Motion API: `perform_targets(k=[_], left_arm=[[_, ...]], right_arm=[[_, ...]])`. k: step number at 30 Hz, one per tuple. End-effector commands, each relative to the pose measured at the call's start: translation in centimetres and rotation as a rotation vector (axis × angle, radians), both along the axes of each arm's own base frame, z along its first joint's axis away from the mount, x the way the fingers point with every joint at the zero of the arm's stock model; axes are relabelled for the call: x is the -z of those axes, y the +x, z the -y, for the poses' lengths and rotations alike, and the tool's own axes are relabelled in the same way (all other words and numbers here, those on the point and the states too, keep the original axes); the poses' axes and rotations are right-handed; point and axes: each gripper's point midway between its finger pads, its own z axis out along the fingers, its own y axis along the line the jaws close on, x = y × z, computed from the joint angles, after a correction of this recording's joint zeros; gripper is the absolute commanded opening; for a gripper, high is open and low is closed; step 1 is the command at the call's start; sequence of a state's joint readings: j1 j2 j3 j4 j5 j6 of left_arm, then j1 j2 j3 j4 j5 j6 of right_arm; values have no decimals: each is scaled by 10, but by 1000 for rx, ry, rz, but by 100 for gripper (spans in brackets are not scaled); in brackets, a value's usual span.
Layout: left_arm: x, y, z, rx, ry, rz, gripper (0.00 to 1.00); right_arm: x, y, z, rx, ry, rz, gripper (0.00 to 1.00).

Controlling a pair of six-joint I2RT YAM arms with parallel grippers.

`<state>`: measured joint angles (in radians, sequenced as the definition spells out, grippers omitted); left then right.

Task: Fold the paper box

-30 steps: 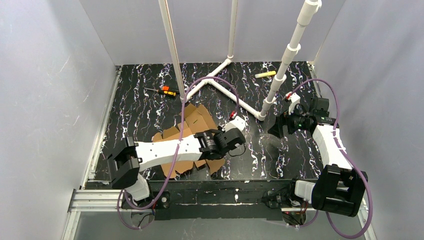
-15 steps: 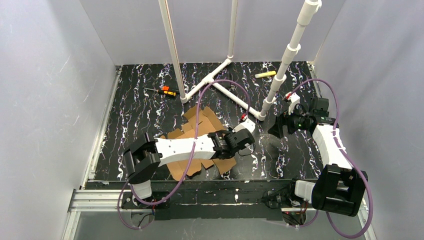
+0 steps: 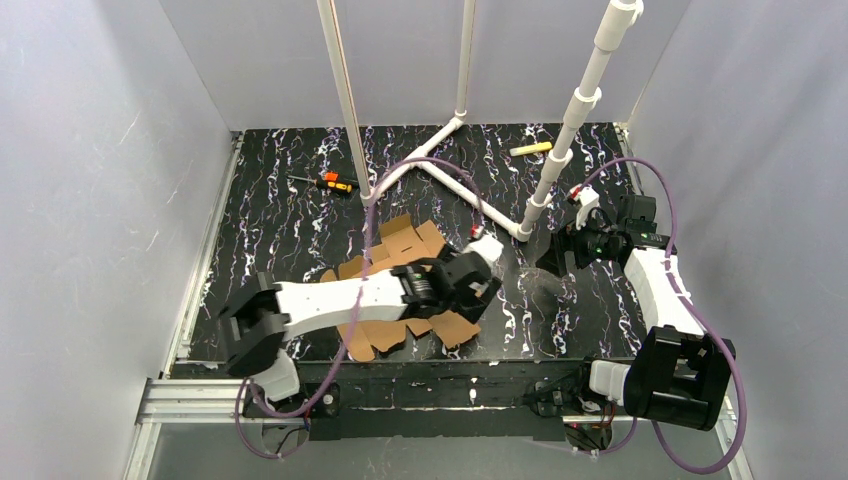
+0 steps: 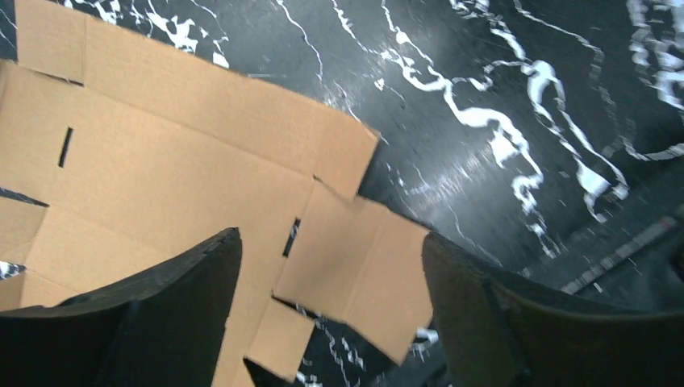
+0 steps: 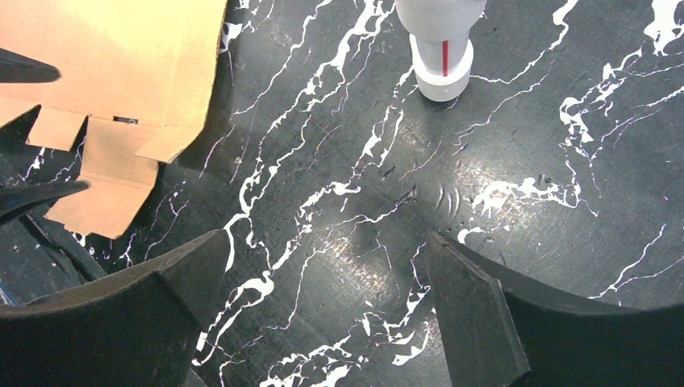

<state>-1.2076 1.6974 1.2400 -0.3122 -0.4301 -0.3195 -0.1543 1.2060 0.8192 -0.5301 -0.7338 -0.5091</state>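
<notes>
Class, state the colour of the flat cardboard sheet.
The paper box is plain brown; left wrist view.

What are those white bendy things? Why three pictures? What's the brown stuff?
They are two robot arms bolted to a black table. One picture looks down from above; the other two come from a small camera on each wrist, showing its dark fingers. The brown thing is the paper box, lying flat, unfolded. The left fingers hover open above it; the right fingers are open over bare table. Nothing is held. White pipes, a screwdriver and a yellow pen-shaped thing sit farther back.
</notes>
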Motion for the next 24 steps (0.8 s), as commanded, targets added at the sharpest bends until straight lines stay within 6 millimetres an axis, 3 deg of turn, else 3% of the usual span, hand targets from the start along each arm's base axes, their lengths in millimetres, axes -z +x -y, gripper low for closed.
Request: perform_targets(k=[1, 5, 9, 13, 17, 19, 23, 24], left_arm=[[-57, -9, -24, 11, -279, -102, 87], [-82, -4, -68, -27, -463, -162, 96], [-97, -3, -125, -81, -463, -94, 98], [-104, -2, -181, -133, -339, -24, 98], [-101, 5, -231, -178, -124, 90, 98], [-92, 9, -245, -199, -55, 129, 98], [-78, 16, -246, -201, -57, 184, 98], [-75, 17, -248, -196, -43, 188, 98]], right_arm=[[-8, 7, 1, -19, -22, 36, 100], [-7, 9, 8, 7, -62, 39, 100], [-7, 12, 28, 72, -111, 30, 100], [-9, 21, 47, 141, -116, 17, 100], [-8, 46, 68, 197, -166, -18, 100], [-10, 66, 81, 243, -201, -24, 100], [-12, 114, 101, 305, -229, -15, 100], [-20, 126, 103, 304, -229, 14, 100]])
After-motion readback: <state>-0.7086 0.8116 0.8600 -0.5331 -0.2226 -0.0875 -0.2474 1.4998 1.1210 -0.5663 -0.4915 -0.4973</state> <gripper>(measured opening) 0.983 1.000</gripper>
